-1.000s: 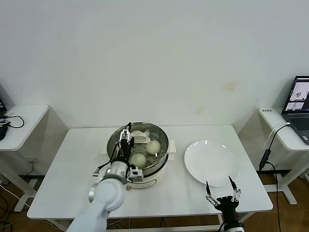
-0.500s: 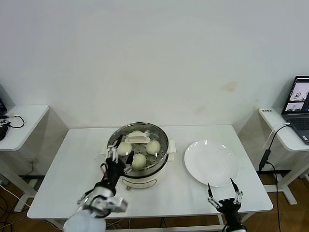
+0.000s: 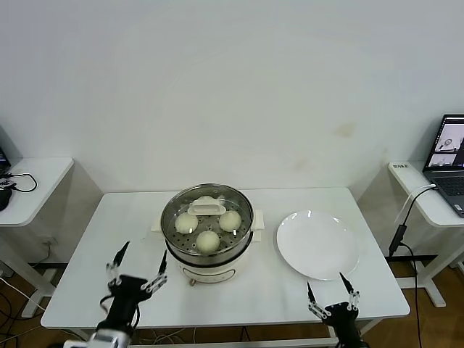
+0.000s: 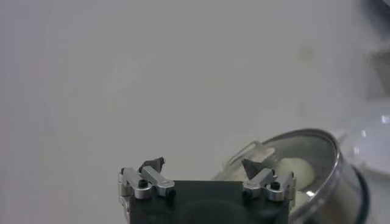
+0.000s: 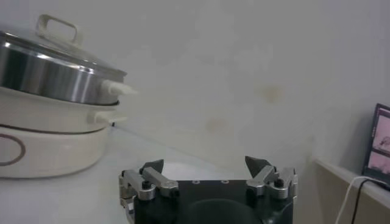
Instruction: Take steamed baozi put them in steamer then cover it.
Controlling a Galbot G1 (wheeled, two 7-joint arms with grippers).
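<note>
The steamer stands mid-table, a steel pot on a cream base. The glass cover lies on it, with its cream handle at the centre. Several pale baozi show through the glass, one at the near side. My left gripper is open and empty over the table's front left, apart from the pot. In the left wrist view this gripper points past the covered steamer. My right gripper is open and empty at the front right edge. In the right wrist view the right gripper is well clear of the steamer.
A flat white plate lies right of the steamer, just beyond my right gripper. A side table with a laptop stands at the far right. Another side table with cables stands at the far left.
My left gripper has drawn back from the cover's handle to the front left of the table, leaving the cover on the steamer. The right gripper has barely shifted.
</note>
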